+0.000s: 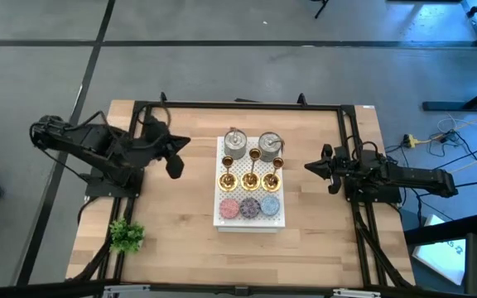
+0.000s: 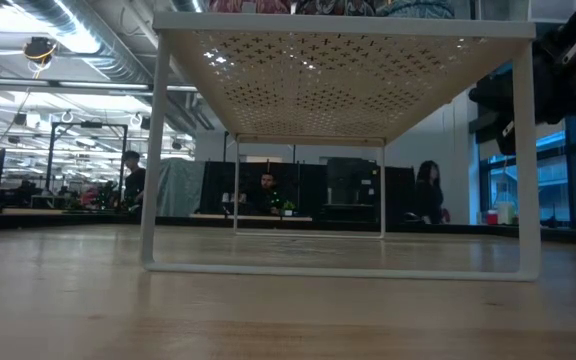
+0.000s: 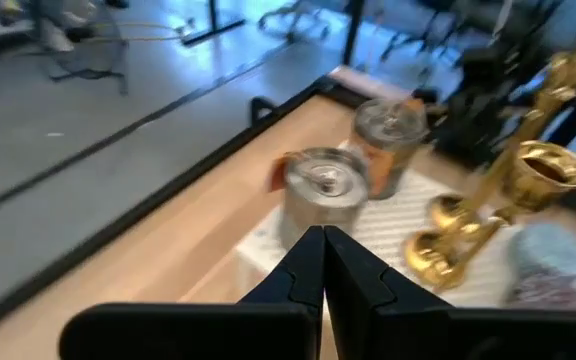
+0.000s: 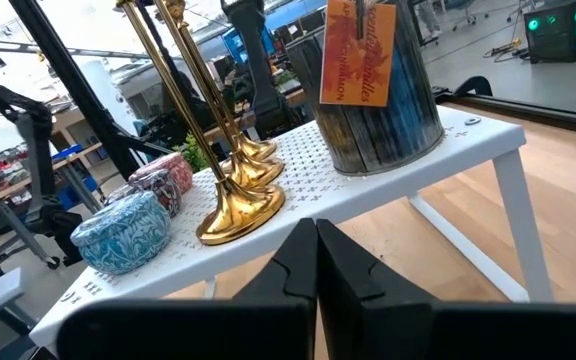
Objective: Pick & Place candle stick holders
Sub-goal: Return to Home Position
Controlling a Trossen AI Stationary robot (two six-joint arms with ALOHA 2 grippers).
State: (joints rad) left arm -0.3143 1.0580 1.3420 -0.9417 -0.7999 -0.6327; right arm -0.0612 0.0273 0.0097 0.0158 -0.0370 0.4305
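Three gold candle stick holders [image 1: 250, 179] stand upright in a row on their round bases on a white perforated stand [image 1: 251, 222] at the table's middle. They also show in the left wrist view [image 3: 488, 215] and the right wrist view [image 4: 238, 208]. My left gripper [image 1: 175, 170] hangs left of the stand, above the table, shut and holding nothing [image 3: 323, 242]. My right gripper [image 1: 309, 168] waits right of the stand, level, shut and holding nothing [image 4: 316, 238].
Two silvery round pots [image 1: 235, 144] [image 1: 270, 144] stand on the stand's far part, one with an orange tag [image 4: 360, 50]. Pink, purple and blue round tins [image 1: 250, 207] line its near part. A small green plant [image 1: 126, 236] sits at the near left. People are seated beyond the table [image 2: 268, 192].
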